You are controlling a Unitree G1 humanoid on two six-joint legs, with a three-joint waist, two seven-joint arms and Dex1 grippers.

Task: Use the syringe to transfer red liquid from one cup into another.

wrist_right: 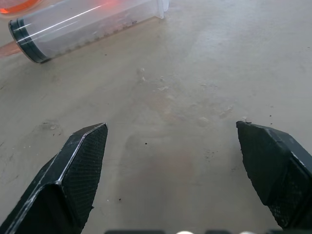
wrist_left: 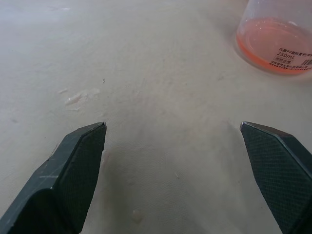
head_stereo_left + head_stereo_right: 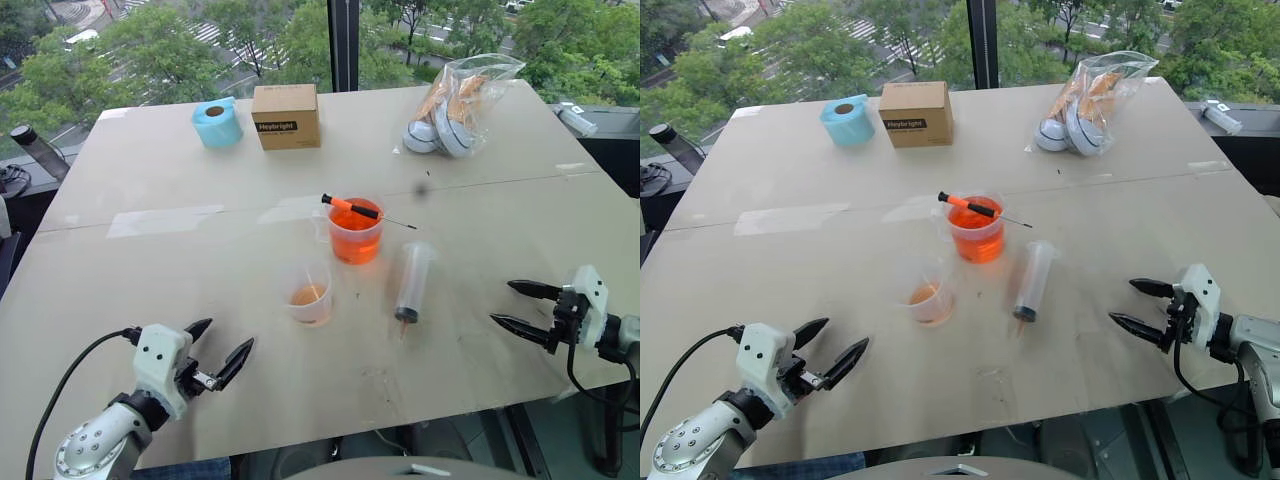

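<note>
Syringe (image 3: 411, 281) untouched; smaller cup (image 2: 276, 41) marked "250mL"; box (image 3: 286, 116) "Heybright"; both jaws spread

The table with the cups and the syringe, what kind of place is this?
Probably a lab or office test bench, high up: a paper-covered table beside a window over treetops and streets.

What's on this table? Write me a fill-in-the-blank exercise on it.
1. The orange-handled screwdriver rests across the rim of the ____ cup.
2. The syringe lies ____ on the table.
3. Both tools, left and right, are ____.
4. The cardboard box stands beside a ____ roll.

Missing words: wider; flat; open; blue
</note>
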